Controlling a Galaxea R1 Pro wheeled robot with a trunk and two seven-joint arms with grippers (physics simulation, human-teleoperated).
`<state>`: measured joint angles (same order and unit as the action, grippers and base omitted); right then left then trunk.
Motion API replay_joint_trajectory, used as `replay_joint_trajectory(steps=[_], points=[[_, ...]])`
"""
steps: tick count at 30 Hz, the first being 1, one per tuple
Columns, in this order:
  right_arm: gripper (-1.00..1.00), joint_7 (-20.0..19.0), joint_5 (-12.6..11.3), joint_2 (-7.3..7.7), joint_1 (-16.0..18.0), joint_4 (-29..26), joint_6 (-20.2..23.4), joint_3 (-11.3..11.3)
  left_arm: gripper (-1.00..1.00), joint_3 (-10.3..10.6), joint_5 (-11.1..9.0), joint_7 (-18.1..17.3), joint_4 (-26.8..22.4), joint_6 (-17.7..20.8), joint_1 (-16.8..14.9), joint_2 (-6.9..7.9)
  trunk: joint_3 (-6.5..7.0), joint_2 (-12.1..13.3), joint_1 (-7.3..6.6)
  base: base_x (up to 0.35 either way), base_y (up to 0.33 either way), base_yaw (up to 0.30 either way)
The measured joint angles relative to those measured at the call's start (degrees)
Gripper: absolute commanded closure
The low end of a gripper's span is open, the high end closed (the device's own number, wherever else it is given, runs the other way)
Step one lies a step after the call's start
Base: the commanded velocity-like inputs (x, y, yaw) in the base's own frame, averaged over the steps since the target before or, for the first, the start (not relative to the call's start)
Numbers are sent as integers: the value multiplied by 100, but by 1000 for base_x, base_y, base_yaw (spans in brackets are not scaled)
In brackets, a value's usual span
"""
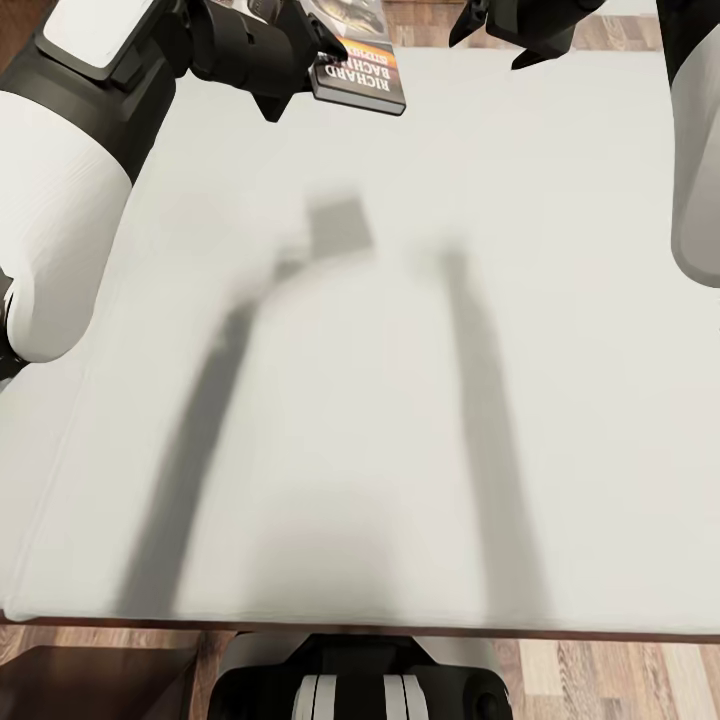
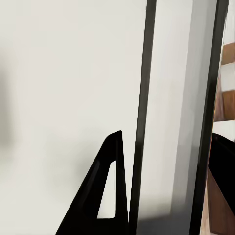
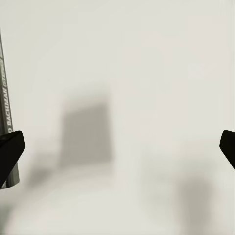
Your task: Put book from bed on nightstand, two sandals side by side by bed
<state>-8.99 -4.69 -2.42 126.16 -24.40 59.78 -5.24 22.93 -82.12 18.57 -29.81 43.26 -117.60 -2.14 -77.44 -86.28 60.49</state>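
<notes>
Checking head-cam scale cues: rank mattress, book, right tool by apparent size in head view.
1. Mattress, by far the largest.
2. and 3. Book and right tool: similar apparent size, both cut off by the frame's top edge and held above the bed, so not ranked.

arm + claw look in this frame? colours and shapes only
Both arms have glossy white rounded shells: left arm, right arm. Black joint sections lead to the wrists. The left claw and right claw are matte black with pointed triangular fingers, one with a slot cutout. No cables or markings visible.
</notes>
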Motion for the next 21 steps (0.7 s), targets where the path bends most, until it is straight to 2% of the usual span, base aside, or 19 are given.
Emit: replay_joint_trajectory(steps=[21], points=[[-100,-11,-14,0,2,0,0,-14,100,-15,-31,-27,-23,0,12,0,200,0,0,0,0,0]])
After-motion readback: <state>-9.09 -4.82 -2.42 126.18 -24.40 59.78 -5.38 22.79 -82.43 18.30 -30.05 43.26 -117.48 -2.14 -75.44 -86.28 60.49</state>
